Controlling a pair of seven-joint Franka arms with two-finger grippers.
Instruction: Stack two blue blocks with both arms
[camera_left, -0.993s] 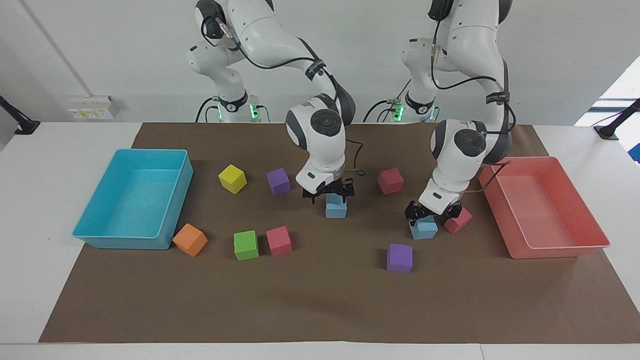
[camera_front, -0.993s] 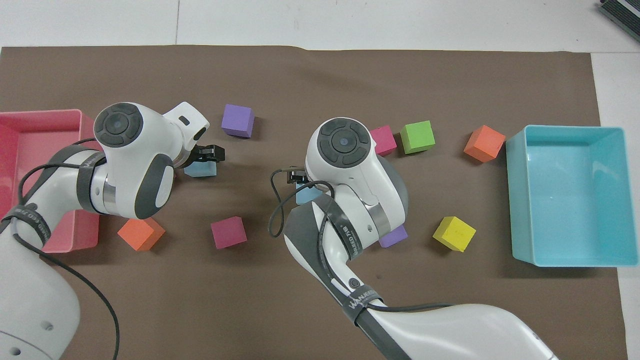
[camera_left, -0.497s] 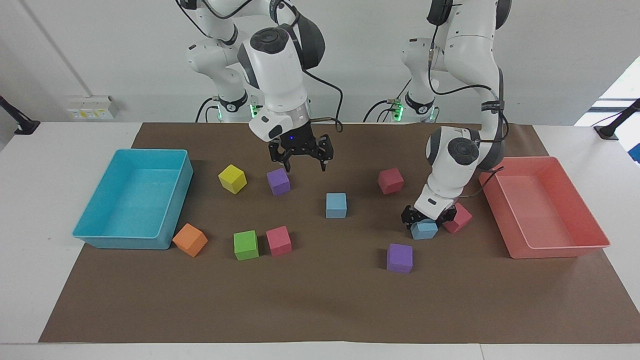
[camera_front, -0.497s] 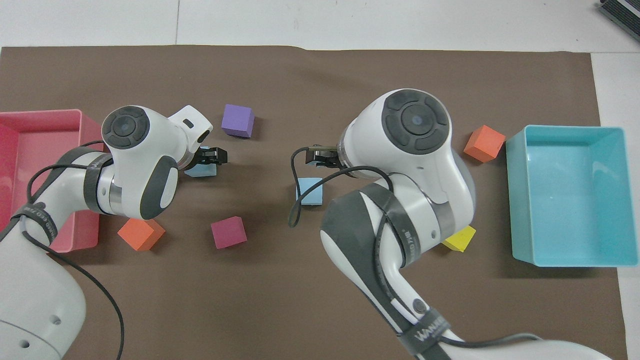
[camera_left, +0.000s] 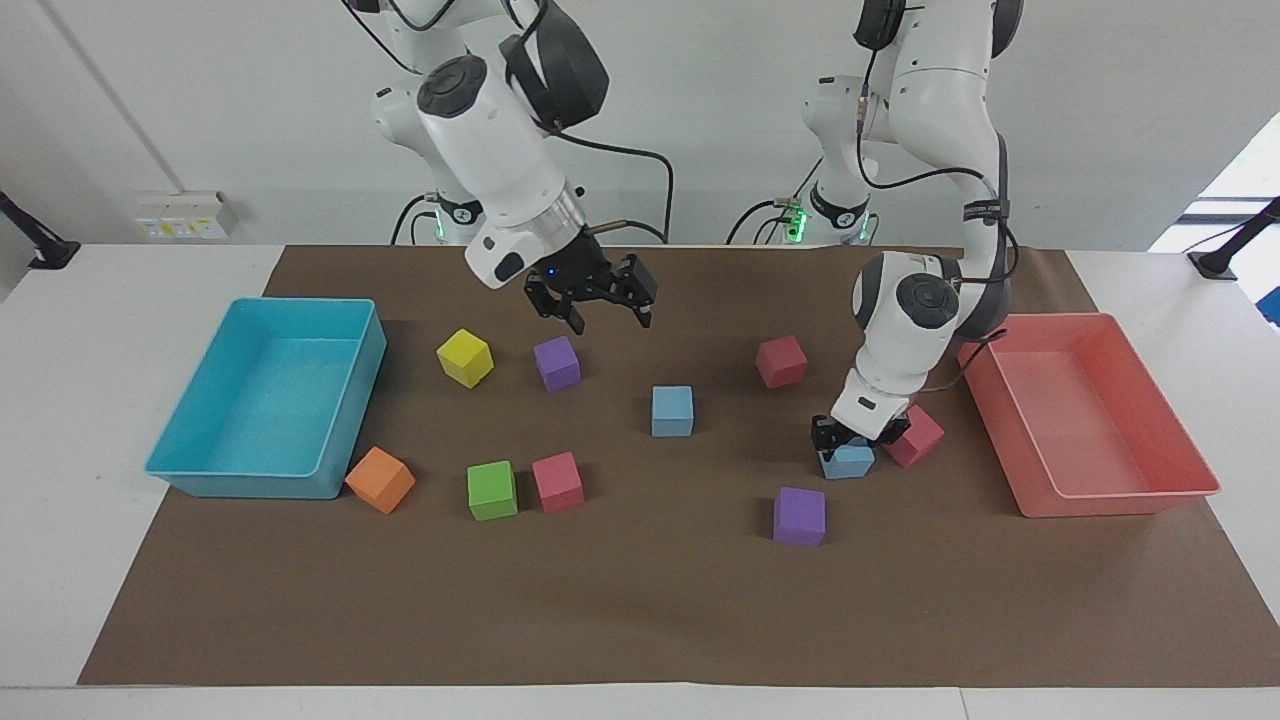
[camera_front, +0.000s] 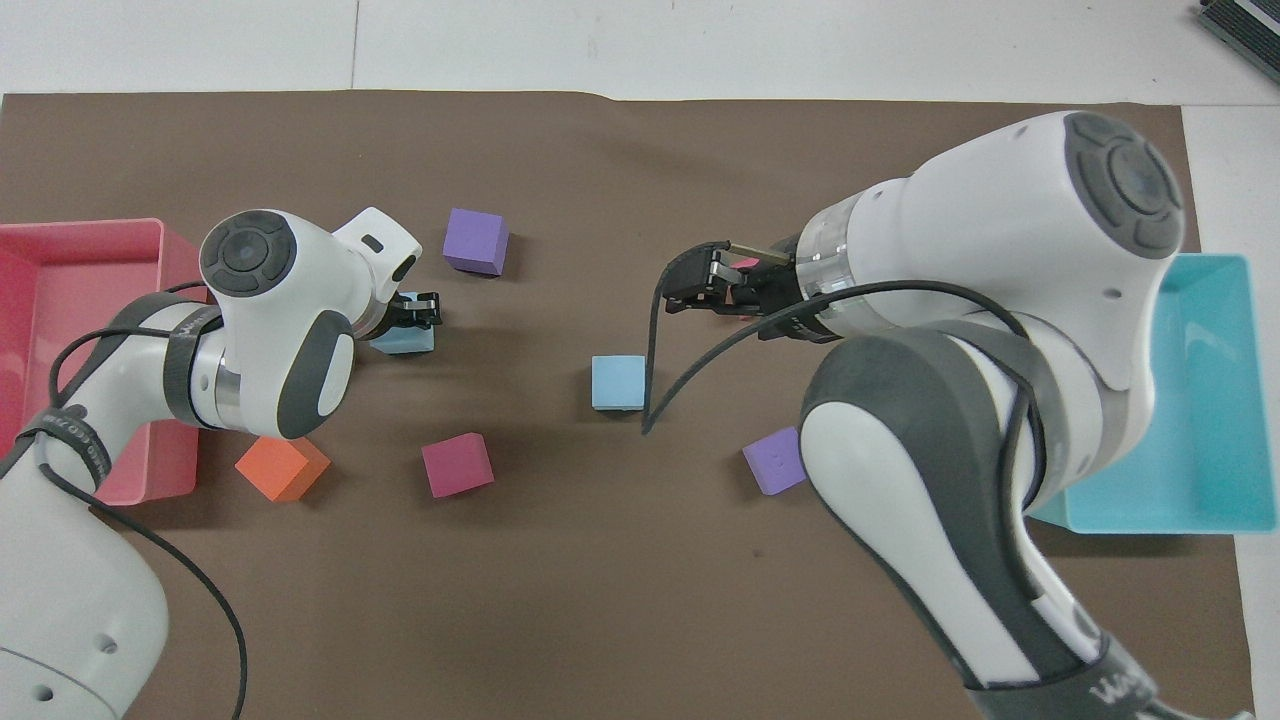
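Observation:
One blue block sits alone on the brown mat near the middle; it also shows in the overhead view. My right gripper is open and empty, raised over the mat beside a purple cube; it shows in the overhead view too. The second blue block rests on the mat toward the left arm's end, next to a pink-red cube. My left gripper is down on this block with its fingers shut against its sides, as the overhead view also shows.
A cyan tray stands at the right arm's end and a pink tray at the left arm's end. Yellow, orange, green, pink, magenta and purple cubes lie scattered on the mat.
My right gripper moved away from the middle blue block, rose and swung toward the right arm's end. My left gripper's fingers closed in on the other blue block.

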